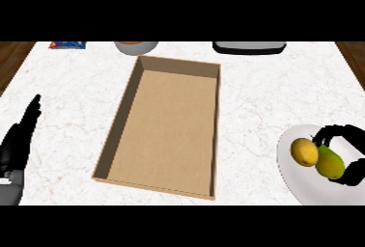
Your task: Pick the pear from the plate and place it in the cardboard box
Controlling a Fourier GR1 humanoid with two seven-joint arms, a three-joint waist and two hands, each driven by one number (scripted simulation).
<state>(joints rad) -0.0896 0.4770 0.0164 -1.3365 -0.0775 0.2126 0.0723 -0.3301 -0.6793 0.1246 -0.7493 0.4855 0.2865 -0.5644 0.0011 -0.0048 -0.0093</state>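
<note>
Green-yellow pear (330, 162) lies on white round plate (303, 185), touching a yellow fruit (305, 152). Right hand (349, 166) curled around pear. Left hand (18, 142) relaxed, fingers straight. Long brown cardboard box (167, 130) sits mid-counter.

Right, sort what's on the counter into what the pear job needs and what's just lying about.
For the job: pear, plate, box, right robot hand curled round the pear.

Lying about: yellow fruit beside the pear, blue packet, bowl, dark appliance, left robot hand resting open at the left edge.
</note>
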